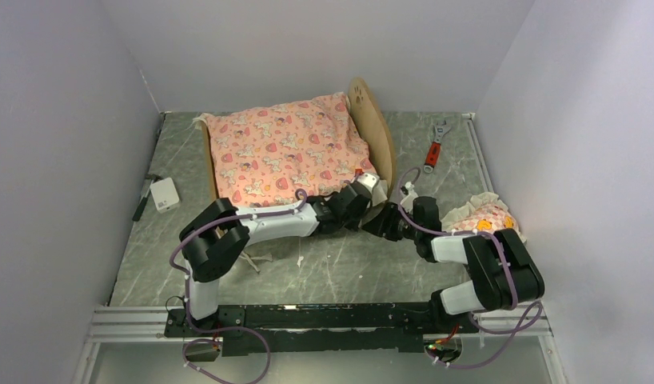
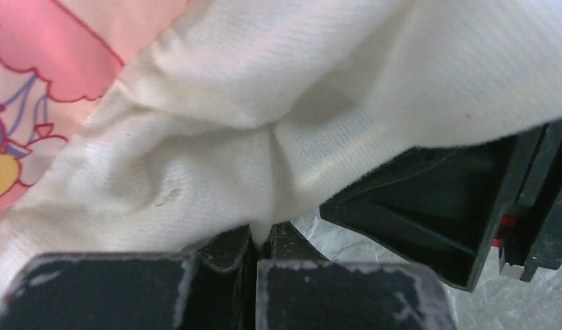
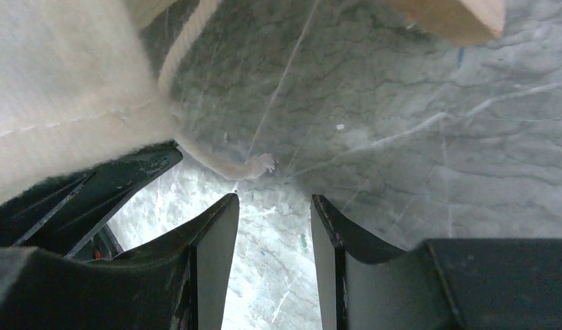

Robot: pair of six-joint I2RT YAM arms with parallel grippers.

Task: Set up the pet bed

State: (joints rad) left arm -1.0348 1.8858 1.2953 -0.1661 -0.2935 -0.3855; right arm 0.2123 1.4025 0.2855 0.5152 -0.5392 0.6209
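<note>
The light-wood pet bed (image 1: pixel 377 122) stands at the back of the table, its rounded headboard to the right. The pink cartoon-print mattress (image 1: pixel 282 149) lies over it. My left gripper (image 1: pixel 364 189) is at the mattress's near right corner; in the left wrist view the gripper (image 2: pixel 256 237) is shut on a fold of the white underside (image 2: pixel 216 137). My right gripper (image 1: pixel 381 222) is close beside it, low over the table. In its own view the right gripper (image 3: pixel 273 203) stands open with nothing between its fingers, just short of a white tie cord (image 3: pixel 216 159). A wooden bed edge (image 3: pixel 450 17) shows at the top.
The small frilled pillow (image 1: pixel 485 218) lies at the right by the wall. A red-handled wrench (image 1: pixel 436 145) lies behind it. A white box (image 1: pixel 164 194) and a dark tool (image 1: pixel 141 200) lie at the left. Walls close in three sides.
</note>
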